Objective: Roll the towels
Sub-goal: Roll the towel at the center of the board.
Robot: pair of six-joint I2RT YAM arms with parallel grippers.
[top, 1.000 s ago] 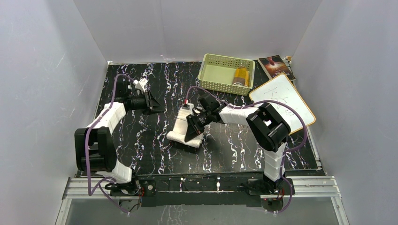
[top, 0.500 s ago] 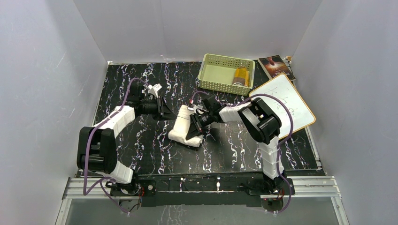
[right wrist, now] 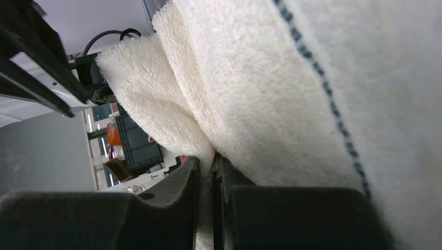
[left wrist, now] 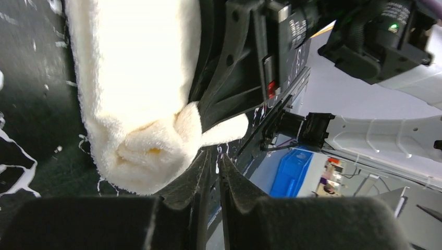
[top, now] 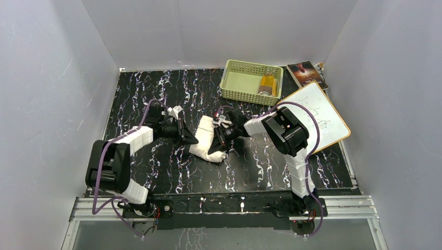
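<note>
One cream towel (top: 202, 136).

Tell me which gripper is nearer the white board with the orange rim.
Right. The right gripper pinches the rolled cream-white towel left of the orange-rimmed white board; the left gripper lies beyond that towel, farther away.

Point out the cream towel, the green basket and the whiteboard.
cream towel (top: 204, 138), top view, left side of the roll.
green basket (top: 238, 81), top view, bare floor.
whiteboard (top: 323, 107), top view, white face.
</note>
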